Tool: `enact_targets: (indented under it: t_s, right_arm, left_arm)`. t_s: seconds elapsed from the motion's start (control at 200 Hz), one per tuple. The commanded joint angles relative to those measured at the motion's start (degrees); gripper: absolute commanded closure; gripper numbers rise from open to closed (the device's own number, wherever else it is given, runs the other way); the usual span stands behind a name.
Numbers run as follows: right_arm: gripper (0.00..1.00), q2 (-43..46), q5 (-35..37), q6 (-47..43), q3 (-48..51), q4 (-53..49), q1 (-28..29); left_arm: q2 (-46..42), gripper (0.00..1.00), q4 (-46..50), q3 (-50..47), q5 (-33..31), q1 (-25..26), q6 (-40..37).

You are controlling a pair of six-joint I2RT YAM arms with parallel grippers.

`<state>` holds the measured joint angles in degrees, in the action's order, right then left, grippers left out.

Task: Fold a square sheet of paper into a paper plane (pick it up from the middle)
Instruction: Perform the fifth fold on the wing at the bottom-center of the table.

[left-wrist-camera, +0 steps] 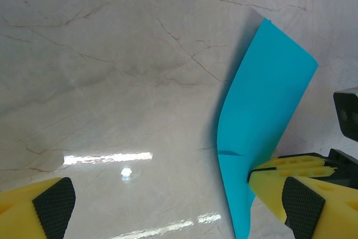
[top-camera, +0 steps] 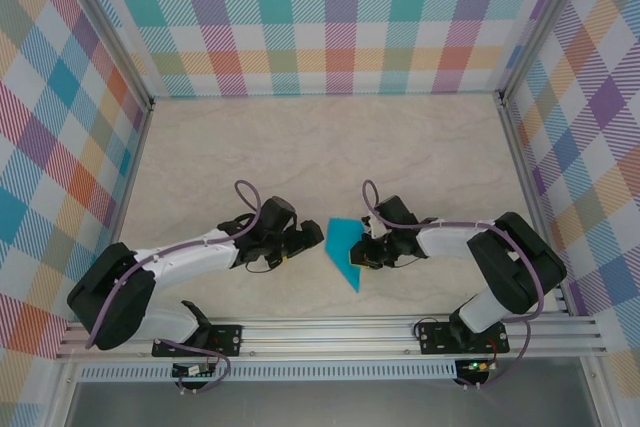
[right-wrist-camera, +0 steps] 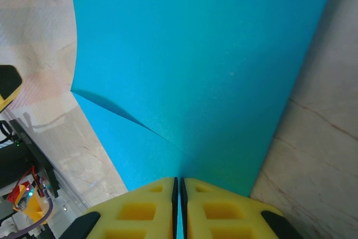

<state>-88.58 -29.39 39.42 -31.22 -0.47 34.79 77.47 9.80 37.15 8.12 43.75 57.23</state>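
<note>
Right pincer [right-wrist-camera: 179, 186] clamps edge of curled teal square sheet of paper [right-wrist-camera: 196, 65] near front of marble tabletop [top-camera: 300, 147]; left pincer [left-wrist-camera: 178, 205] gapes wide just beside it.

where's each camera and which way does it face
Top external: above, behind the arms, looking down at table, left hand, right hand, paper between them.
Left wrist: by the left hand, facing table and paper; own open fingers at bottom.
Right wrist: by the right hand, looking along own shut fingers pinching paper.
All share the paper.
</note>
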Motion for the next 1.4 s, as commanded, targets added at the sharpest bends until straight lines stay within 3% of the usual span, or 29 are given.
enact_targets:
  t_s: [0.0,0.32,0.545,0.66,0.765,1.025,1.395]
  right_arm:
    - [0.87,-0.6,0.6,-0.8,2.3,1.5,-1.3]
    - [0.87,-1.3,0.3,-0.9,3.8,3.1,-2.3]
    - [0.86,-0.9,-0.1,-0.4,5.1,4.4,-3.0]
    - [0.86,-0.3,-0.6,-0.1,5.8,5.3,-3.5]
    - [0.85,1.1,-1.3,0.4,6.4,6.1,-3.7]
    - [0.84,4.2,-1.5,0.4,6.5,5.2,-4.2]
    - [0.83,5.2,-2.0,1.2,8.0,6.8,-4.9]
  left_arm:
    - [2.0,0.03,-1.3,2.3,0.3,1.6,-0.1]
    - [8.7,0.09,-4.5,4.1,0.6,4.3,1.5]
    - [12.9,0.32,-7.3,6.3,2.8,5.3,1.7]
    - [14.1,0.39,-8.3,7.3,3.6,5.7,1.6]
    - [14.0,0.40,-6.9,8.9,3.0,6.5,1.4]
    - [11.2,0.36,3.7,13.7,-5.7,9.6,0.5]
    - [14.6,0.38,-4.9,12.0,-2.1,9.7,2.7]
